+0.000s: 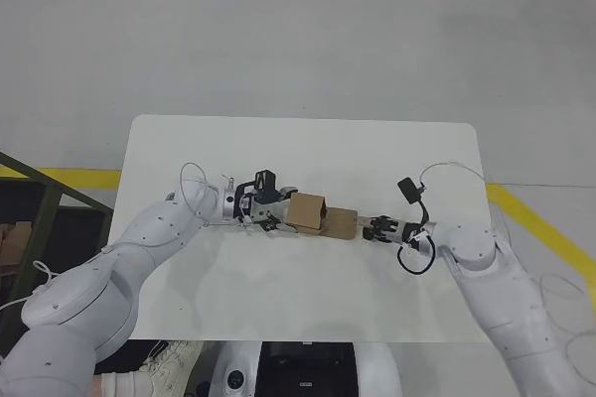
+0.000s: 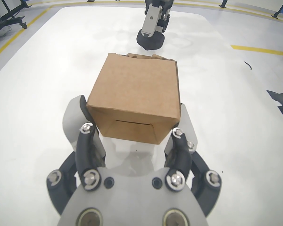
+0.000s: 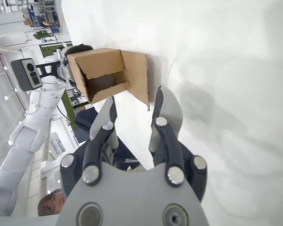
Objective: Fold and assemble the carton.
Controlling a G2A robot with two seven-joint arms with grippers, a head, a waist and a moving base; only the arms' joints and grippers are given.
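Foremost under the overhead camera, shows the left gripper clamped on one end of the brown carton, held on its side above the middle of the white table, with the right gripper just beside the opposite end. From the left wrist, shows both fingers pressing the carton's closed end. From the right wrist, shows jaws parted narrowly, tips near the open flap sticking out above the table.

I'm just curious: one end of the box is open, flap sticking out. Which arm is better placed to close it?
Probably right: the right gripper, open, sits just off the open end of the carton, by its flap; the left gripper clasps the closed end.
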